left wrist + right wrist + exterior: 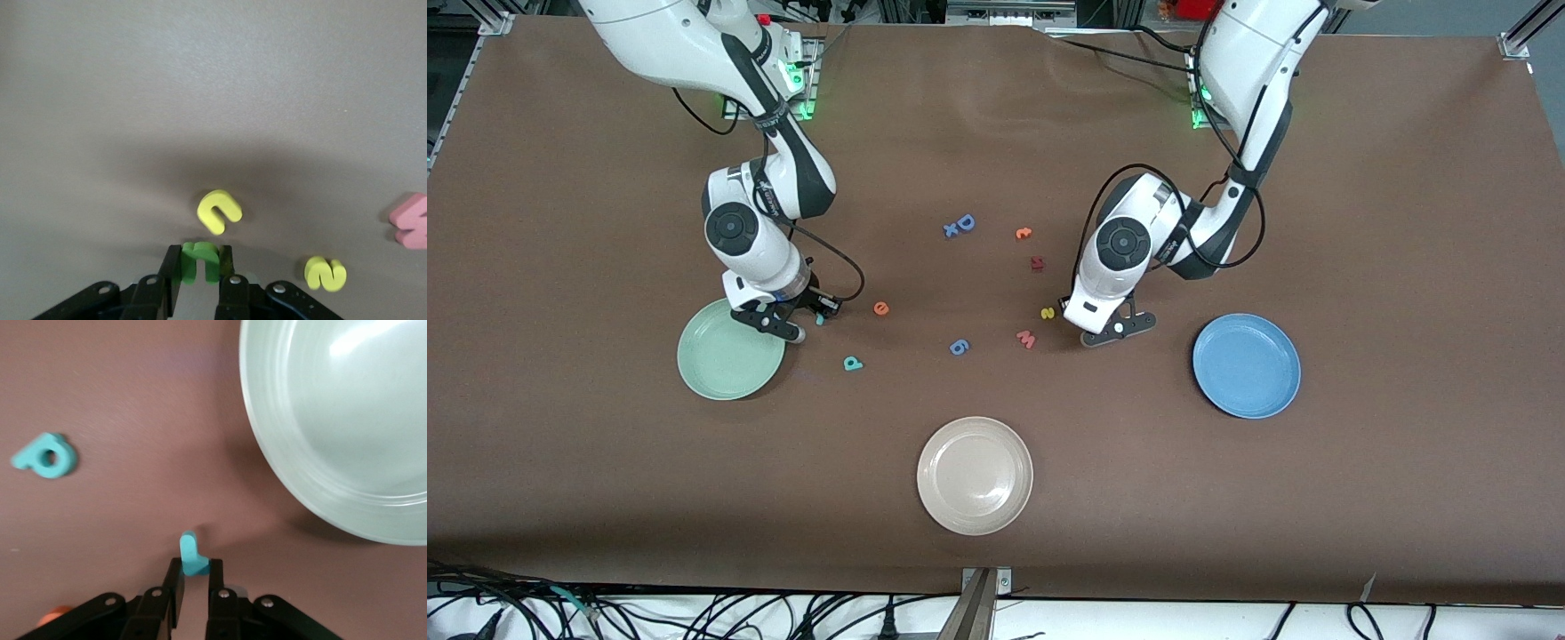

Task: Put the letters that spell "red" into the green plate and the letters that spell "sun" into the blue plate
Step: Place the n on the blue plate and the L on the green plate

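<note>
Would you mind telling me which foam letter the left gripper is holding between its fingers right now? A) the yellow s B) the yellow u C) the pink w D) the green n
D: the left wrist view shows the left gripper shut on the green n, while the yellow u, yellow s and pink w lie loose on the table.

Pink letter cut off by edge; maroon letter seemingly unreadable.

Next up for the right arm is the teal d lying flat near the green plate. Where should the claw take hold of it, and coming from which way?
Come straight down from above: the teal d lies flat on the table, clear of the green plate. Probably pinch across its round bowl, one finger on each outer edge; the stem is thinner and likelier to twist. The right claw is shut on the teal r now.
</note>
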Controlling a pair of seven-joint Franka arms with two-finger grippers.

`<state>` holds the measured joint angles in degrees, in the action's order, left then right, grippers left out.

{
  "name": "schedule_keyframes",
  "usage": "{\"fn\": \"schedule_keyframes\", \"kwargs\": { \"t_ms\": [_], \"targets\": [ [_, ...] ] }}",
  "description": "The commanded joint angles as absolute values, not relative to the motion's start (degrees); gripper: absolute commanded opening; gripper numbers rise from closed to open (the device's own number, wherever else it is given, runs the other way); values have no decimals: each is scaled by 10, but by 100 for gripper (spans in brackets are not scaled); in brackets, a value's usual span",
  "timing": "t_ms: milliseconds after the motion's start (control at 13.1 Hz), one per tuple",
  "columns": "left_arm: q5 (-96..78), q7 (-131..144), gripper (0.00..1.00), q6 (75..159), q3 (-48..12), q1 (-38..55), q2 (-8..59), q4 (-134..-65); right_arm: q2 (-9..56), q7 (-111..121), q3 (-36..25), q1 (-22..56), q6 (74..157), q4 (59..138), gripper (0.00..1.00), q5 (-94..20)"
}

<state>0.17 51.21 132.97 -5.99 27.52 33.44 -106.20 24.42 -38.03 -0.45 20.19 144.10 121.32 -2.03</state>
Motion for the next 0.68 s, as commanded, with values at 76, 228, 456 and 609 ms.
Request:
{"fn": "schedule_keyframes", "kwargs": {
  "t_ms": [76, 228, 456, 609],
  "targets": [
    [-4, 473, 5, 1270, -54, 254, 293, -1060, 233, -340, -26, 202, 1330, 1123, 6, -18],
    [-4, 392, 5, 1249, -54, 215, 285, -1051, 233, -287, -46, 199, 1302, 1096, 6, -18],
    [17, 283, 5, 1249, -52, 156, 281, -1045, 240, -173, -90, 195, 1299, 1091, 6, -18],
    [54, 202, 6, 1249, -53, 106, 284, -1038, 249, -123, -111, 185, 1301, 1090, 7, -18]
  ]
}}
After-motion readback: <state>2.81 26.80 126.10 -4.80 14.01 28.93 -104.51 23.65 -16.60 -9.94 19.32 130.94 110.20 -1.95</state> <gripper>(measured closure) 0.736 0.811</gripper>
